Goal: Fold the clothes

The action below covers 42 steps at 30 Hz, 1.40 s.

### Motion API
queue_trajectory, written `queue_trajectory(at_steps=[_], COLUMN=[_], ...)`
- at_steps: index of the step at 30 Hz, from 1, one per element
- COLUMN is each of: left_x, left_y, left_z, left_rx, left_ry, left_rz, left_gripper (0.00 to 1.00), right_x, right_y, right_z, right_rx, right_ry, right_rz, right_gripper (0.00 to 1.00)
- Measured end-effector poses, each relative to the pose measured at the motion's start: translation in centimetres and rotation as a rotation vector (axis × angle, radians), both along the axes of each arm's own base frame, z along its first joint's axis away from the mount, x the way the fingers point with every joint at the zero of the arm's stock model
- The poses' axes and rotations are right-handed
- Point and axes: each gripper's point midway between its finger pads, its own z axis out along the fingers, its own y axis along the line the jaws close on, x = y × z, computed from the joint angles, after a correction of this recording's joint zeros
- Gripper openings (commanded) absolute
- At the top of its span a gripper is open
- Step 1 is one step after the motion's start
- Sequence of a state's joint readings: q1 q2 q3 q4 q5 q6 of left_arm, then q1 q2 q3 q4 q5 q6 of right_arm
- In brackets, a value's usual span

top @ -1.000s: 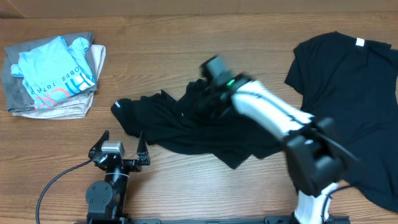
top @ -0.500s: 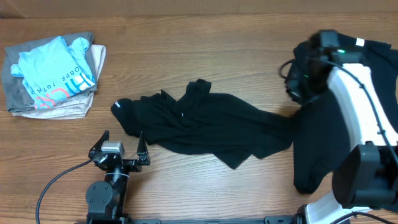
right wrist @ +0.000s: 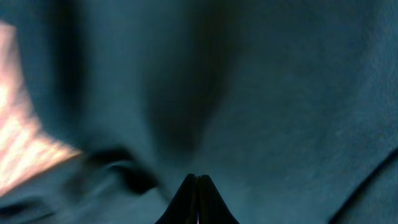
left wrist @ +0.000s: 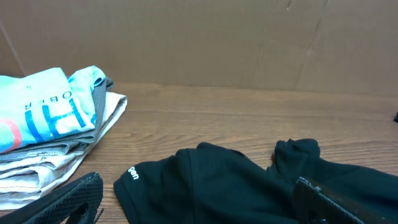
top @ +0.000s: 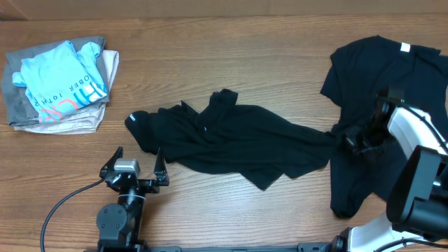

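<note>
Two black T-shirts lie on the table (top: 210, 56).

Overhead: the crumpled shirt (top: 231, 143) is mid-frame and the flat shirt (top: 392, 91) is at the right edge, and the two touch where they meet. My right gripper (top: 352, 140) now sits at that junction. A second ago it was over the crumpled shirt, then by the flat shirt's left sleeve. Its jaws went from partly apart to clenched. They shut on the way, before any grab; nothing is folded yet. My left gripper (top: 138, 159) is parked lower left, unmoved, spread wide and holding nothing. The white tag (top: 404, 47) at upper right is unreadable. The folded pile (top: 59, 84) at upper left has a light blue top with "OBER" printed on it.

Left wrist: its fingers (left wrist: 68, 199) sit apart at the bottom corners, with the crumpled shirt ahead. The white logo (left wrist: 132, 173) on it is too small to read. The pile at left shows "OBER" above bigger letters that are cut off.

Right wrist: the fingertips (right wrist: 188, 199) are pressed together over dark cloth that fills most of the frame, with bare table at the left. No cloth is pinched yet.
</note>
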<state>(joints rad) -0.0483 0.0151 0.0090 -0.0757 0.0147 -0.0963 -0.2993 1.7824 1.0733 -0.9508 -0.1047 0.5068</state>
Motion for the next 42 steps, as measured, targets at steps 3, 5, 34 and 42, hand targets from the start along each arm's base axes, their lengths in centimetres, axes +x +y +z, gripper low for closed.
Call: queue_trajectory(at_steps=[3, 5, 34, 42], left_x=[0.0, 0.0, 0.0, 0.0], left_y=[0.0, 0.0, 0.0, 0.0], left_z=[0.0, 0.0, 0.0, 0.0], left_rx=[0.000, 0.000, 0.000, 0.000], left_ry=[0.000, 0.000, 0.000, 0.000], left_rz=[0.000, 0.000, 0.000, 0.000], left_gripper=[1.00, 1.00, 1.00, 1.00], right_x=[-0.6, -0.5, -5.0, -0.4], right_y=[-0.2, -0.2, -19.7, -19.7], right_z=[-1.2, -1.5, -1.3, 3.9], right_rx=[0.000, -0.003, -0.219, -0.124], right_ry=[-0.002, -0.018, -0.206, -0.269], right_rz=[-0.020, -0.026, -0.696, -0.583], right_gripper=[0.04, 0.04, 0.07, 0.21])
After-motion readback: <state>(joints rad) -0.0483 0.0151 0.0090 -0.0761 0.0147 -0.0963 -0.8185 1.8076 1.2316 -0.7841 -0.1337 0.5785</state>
